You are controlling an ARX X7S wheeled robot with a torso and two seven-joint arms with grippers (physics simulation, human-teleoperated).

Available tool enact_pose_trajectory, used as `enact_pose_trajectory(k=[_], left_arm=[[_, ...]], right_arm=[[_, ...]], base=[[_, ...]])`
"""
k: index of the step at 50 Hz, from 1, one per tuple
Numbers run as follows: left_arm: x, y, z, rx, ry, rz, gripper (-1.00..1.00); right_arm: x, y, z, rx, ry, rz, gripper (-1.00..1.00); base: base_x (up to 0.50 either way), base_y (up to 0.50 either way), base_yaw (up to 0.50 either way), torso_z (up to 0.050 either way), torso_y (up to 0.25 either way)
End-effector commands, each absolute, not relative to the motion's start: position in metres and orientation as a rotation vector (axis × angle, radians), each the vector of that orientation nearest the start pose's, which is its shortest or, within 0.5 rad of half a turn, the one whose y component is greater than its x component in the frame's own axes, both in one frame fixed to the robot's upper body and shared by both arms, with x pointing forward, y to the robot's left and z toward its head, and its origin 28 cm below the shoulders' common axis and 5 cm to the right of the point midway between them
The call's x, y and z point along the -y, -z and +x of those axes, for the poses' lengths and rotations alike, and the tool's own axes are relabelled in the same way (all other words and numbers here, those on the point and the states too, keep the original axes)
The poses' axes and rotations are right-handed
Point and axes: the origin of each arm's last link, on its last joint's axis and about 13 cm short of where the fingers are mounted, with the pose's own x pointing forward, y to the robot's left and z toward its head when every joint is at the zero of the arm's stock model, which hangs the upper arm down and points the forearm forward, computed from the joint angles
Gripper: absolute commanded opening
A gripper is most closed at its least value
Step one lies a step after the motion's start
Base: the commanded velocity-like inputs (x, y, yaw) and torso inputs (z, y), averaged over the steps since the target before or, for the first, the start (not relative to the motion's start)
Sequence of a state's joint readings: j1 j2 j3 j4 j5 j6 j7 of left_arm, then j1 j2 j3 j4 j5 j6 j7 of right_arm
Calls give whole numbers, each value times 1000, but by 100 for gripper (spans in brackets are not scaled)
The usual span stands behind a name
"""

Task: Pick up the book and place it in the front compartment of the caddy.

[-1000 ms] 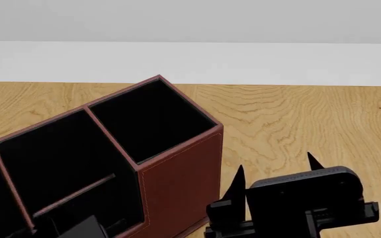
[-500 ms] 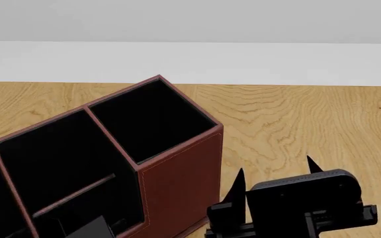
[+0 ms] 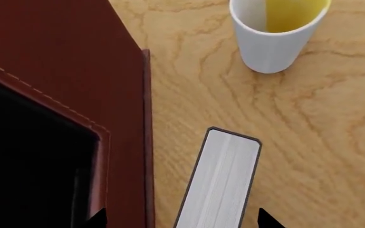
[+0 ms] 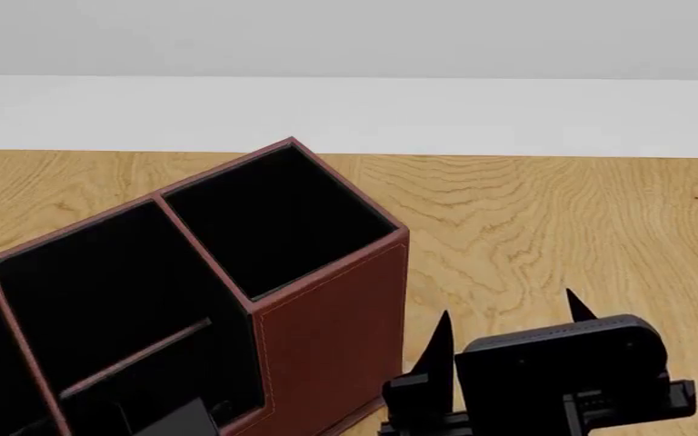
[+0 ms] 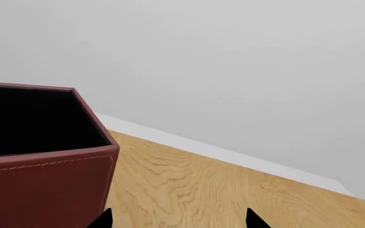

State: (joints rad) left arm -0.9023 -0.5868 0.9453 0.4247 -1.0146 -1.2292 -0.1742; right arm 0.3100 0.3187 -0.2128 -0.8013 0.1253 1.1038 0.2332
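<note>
The book (image 3: 224,180) shows only in the left wrist view. Its whitish page edges face the camera, and it lies just beside the caddy's outer wall (image 3: 62,47). My left gripper (image 3: 182,219) is open. Its spiked fingertips (image 3: 266,219) stand either side of the book, one close to it and the other far off by the caddy wall. The dark red caddy (image 4: 324,309) with black-lined sections fills the left of the head view. My right gripper (image 4: 508,304) is open and empty beside the caddy's right wall, and it also shows in the right wrist view (image 5: 179,218).
A white cup (image 3: 274,38) with a yellow inside stands on the wooden table (image 4: 543,218) beyond the book. A white wall rises behind the table's far edge. A dark grey shape (image 4: 185,420) sits at the head view's bottom edge over the caddy's near section.
My right gripper has sunk slightly and drifted a little right. The dark grey shape at the head view's bottom edge has shifted right.
</note>
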Motion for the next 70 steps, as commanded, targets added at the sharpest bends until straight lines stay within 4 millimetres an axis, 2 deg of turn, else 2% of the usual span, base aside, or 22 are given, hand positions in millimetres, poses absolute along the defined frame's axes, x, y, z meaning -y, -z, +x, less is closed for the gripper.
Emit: enact_pose_trajectory(k=[1, 20, 21, 37, 56, 66, 70], left_arm=[[-192, -139, 240, -651, 829, 602, 100], [-191, -131, 238, -670, 847, 602, 100], [-191, -132, 238, -665, 843, 602, -100], [-187, -149, 228, -639, 832, 580, -100], [-182, -183, 190, -592, 765, 448, -100], [-191, -194, 182, -586, 703, 504, -100], [-195, -197, 178, -542, 671, 588, -100]], right_arm=[[111, -156, 209, -14, 19, -312, 100], [111, -157, 208, -13, 20, -312, 100], [111, -157, 208, -14, 21, -313, 100], [111, -159, 209, -9, 17, -312, 100], [110, -154, 206, -4, 8, -298, 100], [111, -155, 204, 5, 10, -295, 100], [111, -155, 204, 6, 10, -294, 100]], base=[[0, 0, 0, 0, 0], [0, 0, 0, 0, 0], [0, 0, 0, 0, 0], [1, -1, -2, 0, 0], [0, 0, -1, -1, 0], [0, 0, 0, 0, 0], [0, 0, 0, 0, 0]])
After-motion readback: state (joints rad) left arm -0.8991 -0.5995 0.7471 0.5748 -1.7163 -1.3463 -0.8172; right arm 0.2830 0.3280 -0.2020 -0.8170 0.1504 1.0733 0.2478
